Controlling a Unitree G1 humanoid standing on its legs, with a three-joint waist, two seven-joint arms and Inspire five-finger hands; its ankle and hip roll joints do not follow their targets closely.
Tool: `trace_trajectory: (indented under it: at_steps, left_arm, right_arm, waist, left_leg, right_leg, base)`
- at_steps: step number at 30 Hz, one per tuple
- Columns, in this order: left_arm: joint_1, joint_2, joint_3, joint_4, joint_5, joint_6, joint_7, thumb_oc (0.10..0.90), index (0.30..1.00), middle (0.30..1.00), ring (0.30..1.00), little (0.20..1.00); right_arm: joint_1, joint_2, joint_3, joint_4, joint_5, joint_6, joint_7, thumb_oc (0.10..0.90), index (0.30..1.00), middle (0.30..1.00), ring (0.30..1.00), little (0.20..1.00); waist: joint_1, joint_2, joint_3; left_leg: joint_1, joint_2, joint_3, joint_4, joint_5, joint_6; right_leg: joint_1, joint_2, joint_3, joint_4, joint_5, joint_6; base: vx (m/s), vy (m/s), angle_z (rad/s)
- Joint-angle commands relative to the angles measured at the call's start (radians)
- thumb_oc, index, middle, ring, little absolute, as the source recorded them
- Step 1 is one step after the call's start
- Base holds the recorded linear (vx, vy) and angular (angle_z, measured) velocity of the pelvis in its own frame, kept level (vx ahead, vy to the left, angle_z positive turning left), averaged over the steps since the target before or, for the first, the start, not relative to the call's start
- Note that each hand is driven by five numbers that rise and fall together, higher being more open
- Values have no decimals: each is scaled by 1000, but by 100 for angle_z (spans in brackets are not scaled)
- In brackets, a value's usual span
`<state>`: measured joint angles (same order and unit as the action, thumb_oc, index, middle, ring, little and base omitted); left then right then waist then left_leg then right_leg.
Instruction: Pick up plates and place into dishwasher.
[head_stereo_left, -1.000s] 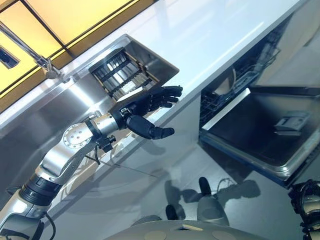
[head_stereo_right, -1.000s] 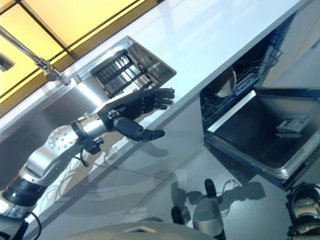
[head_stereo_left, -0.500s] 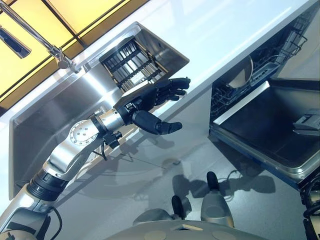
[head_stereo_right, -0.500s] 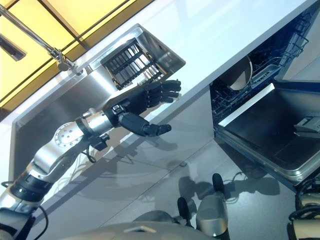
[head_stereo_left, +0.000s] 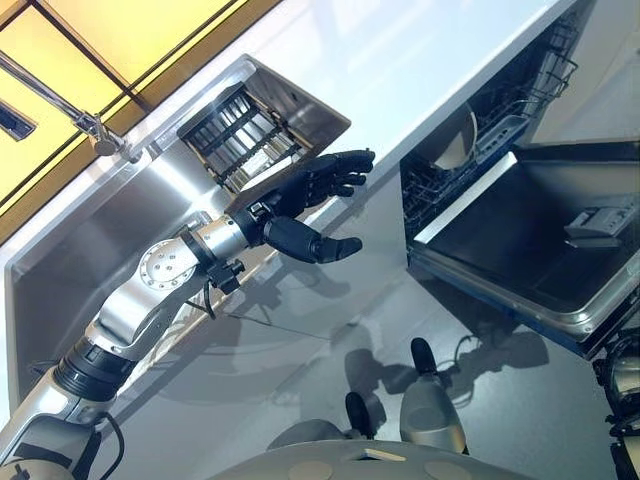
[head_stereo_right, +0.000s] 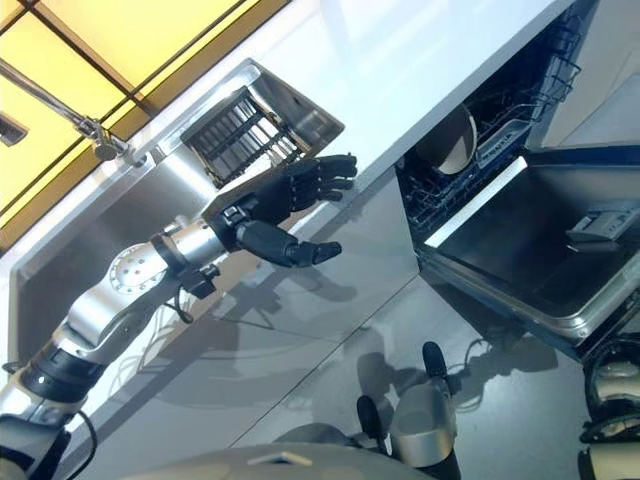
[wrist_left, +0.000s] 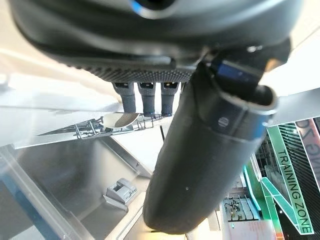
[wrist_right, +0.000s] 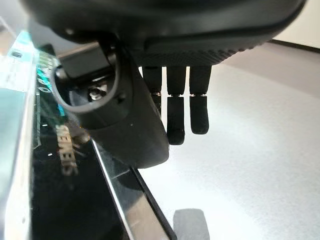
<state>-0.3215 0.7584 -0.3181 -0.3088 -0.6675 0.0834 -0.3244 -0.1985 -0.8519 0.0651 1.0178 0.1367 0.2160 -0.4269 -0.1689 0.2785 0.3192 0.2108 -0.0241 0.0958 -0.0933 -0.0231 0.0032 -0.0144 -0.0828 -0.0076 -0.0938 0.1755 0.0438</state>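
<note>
Dark left hand (head_stereo_left: 300, 195), fingers spread wide and empty, raised over front edge of white worktop (head_stereo_left: 400, 70), just beside stainless steel sink (head_stereo_left: 100, 240) with black slatted dish rack (head_stereo_left: 235, 135). One pale round plate (head_stereo_left: 450, 140) already upright in lower rack of open stainless dishwasher (head_stereo_left: 530, 250). Dark right hand (wrist_right: 172, 100), fingers closed, empty. Judged: one plate loaded, next pick from the rack not yet begun.

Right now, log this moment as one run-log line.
left hand: open, empty, raised at counter edge by sink rack | right hand: closed, empty, low | dishwasher: door down, one plate racked
</note>
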Motion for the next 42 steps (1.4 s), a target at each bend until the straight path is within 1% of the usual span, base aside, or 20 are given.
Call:
trace_trajectory:
  at_steps: [1,2,3,7,11,17,23,25,27,31,36,42]
  left_arm:
    - [-163,21,-31,-26,-48,-65,5,800,900,900,900,900]
    - [-163,21,-31,-26,-48,-65,5,800,900,900,900,900]
    - [-173,22,-36,-20,-50,-63,4,800,900,900,900,900]
    - [-192,26,-42,-11,-47,-55,3,800,900,900,900,900]
    - [-198,37,-36,0,-42,-72,5,800,900,900,900,900]
    - [-186,38,-13,28,-86,-85,-13,800,900,900,900,900]
    - [-161,31,13,76,-107,-82,-11,800,900,900,900,900]
    - [-150,34,21,95,-115,-84,-25,800,900,900,900,900]
    - [-137,33,25,101,-110,-83,-37,800,900,900,900,900]
    - [-128,33,23,102,-112,-71,-59,800,900,900,900,900]
    - [-129,25,7,143,-135,-54,-74,800,900,900,900,900]
    - [-120,24,4,165,-141,-58,-84,800,900,900,900,900]
  right_arm:
    - [-349,85,147,-210,-34,-235,73,100,300,300,300,200]
    - [-349,85,147,-210,-34,-235,73,100,300,300,300,200]
    - [-373,90,156,-200,-37,-235,76,100,300,300,300,200]
    - [-417,91,180,-199,-28,-218,71,100,300,300,300,200]
    - [-438,85,189,-188,-22,-213,81,100,300,300,300,200]
    - [-431,86,202,-194,-31,-208,102,100,300,300,300,200]
    - [-421,92,209,-217,-48,-212,122,100,300,300,300,200]
    - [-419,90,216,-234,-50,-201,130,100,300,300,300,200]
    - [-418,92,218,-235,-52,-206,138,100,300,300,300,200]
    - [-419,98,226,-237,-45,-210,143,100,300,300,300,200]
    - [-424,111,244,-242,-39,-213,155,100,300,300,300,200]
    - [-439,104,258,-263,-41,-204,164,100,300,300,300,200]
  waist:
    - [108,-53,-73]
    - [108,-53,-73]
    - [115,-62,-78]
    - [129,-78,-82]
    - [140,-88,-87]
    - [147,-103,-92]
    - [150,-114,-91]
    - [151,-118,-93]
    - [153,-122,-96]
    - [160,-129,-105]
    - [163,-141,-114]
    - [166,-146,-109]
  left_leg:
    - [-102,-20,-69,34,35,9]
    - [-102,-20,-69,34,35,9]
    - [-99,-19,-75,33,35,10]
    - [-98,-17,-82,32,37,10]
    - [-100,-16,-90,31,40,8]
    - [-93,-11,-95,28,42,7]
    - [-85,-9,-101,22,44,9]
    - [-84,-9,-104,18,45,9]
    - [-81,-10,-107,16,45,10]
    - [-77,-11,-114,11,45,11]
    - [-72,-9,-118,6,47,12]
    - [-75,-10,-125,6,49,13]
  right_leg:
    - [77,-2,-15,96,-140,8]
    - [77,-2,-15,96,-140,8]
    - [83,0,-19,90,-138,6]
    - [92,4,-27,81,-133,3]
    - [97,7,-34,75,-132,1]
    - [105,9,-47,83,-139,-4]
    - [113,12,-46,83,-141,-6]
    - [113,13,-47,84,-141,-6]
    - [116,15,-47,86,-142,-7]
    - [124,17,-50,81,-143,-9]
    - [132,21,-60,81,-145,-11]
    - [133,24,-65,81,-147,-13]
  base:
    - [31,-49,-1]
    - [16,-44,1]
    - [16,-53,1]
    - [9,-56,-1]
    - [9,-15,0]
    - [44,-3,7]
    - [46,15,1]
    - [46,23,2]
    - [56,20,3]
    - [59,12,1]
    - [61,4,3]
    - [40,11,6]
